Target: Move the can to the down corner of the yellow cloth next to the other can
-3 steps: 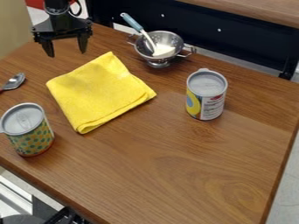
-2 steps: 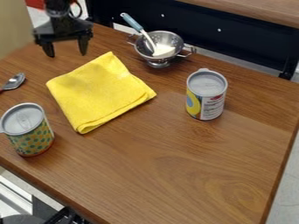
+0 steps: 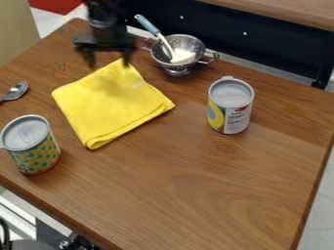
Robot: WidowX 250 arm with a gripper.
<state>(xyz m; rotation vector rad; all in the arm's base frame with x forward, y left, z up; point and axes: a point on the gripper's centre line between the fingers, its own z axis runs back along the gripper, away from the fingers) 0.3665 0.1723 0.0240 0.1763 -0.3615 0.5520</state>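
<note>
My gripper (image 3: 110, 62) hangs open over the far corner of the yellow cloth (image 3: 111, 105), blurred, with nothing between its fingers. One can (image 3: 231, 108), with a white, yellow and red label and a grey lid, stands upright on the wooden table to the right of the cloth, well away from my gripper. The other can (image 3: 34, 152), patterned in yellow and green, also with a grey lid, stands at the left near the table's front edge, a little apart from the cloth's lower left side.
A metal colander (image 3: 177, 52) holding a blue-handled utensil (image 3: 151, 28) stands at the back, just right of my gripper. At the left edge lies a spoon (image 3: 16, 91). The wooden table (image 3: 196, 195) ends in a front edge at the lower left.
The arm has moved to the right, from beyond the cloth's upper left to over its far corner. Both cans, the cloth and the colander have stayed where they were.
</note>
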